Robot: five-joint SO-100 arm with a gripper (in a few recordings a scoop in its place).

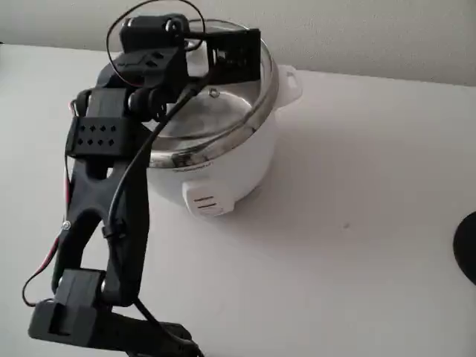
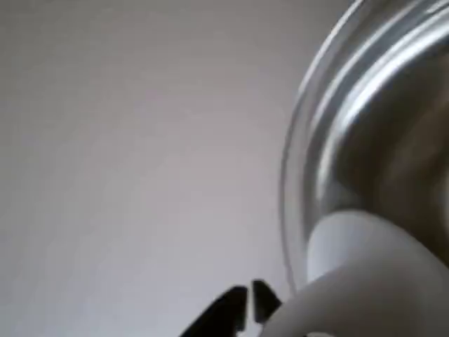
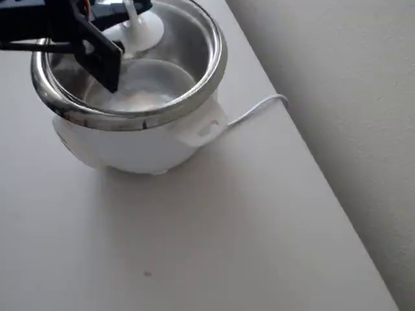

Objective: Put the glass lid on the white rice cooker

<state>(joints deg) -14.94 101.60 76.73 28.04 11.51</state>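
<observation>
Here the gripper (image 3: 126, 16) pinches the white knob (image 3: 138, 32) of the glass lid (image 1: 223, 111), its jaws closed on the knob's stem. The lid hangs tilted over the open steel pot (image 3: 162, 78) of the white rice cooker (image 1: 216, 175), not yet seated on the rim. The cooker stands on a white table (image 1: 357, 223), its cord (image 3: 256, 107) trailing toward the wall.

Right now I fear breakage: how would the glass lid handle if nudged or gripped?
The glass lid is probably rigid but fragile: clear glass, thin metal rim. Being round, it may roll on edge. Its smooth white knob looks slippery to pinch.
</observation>
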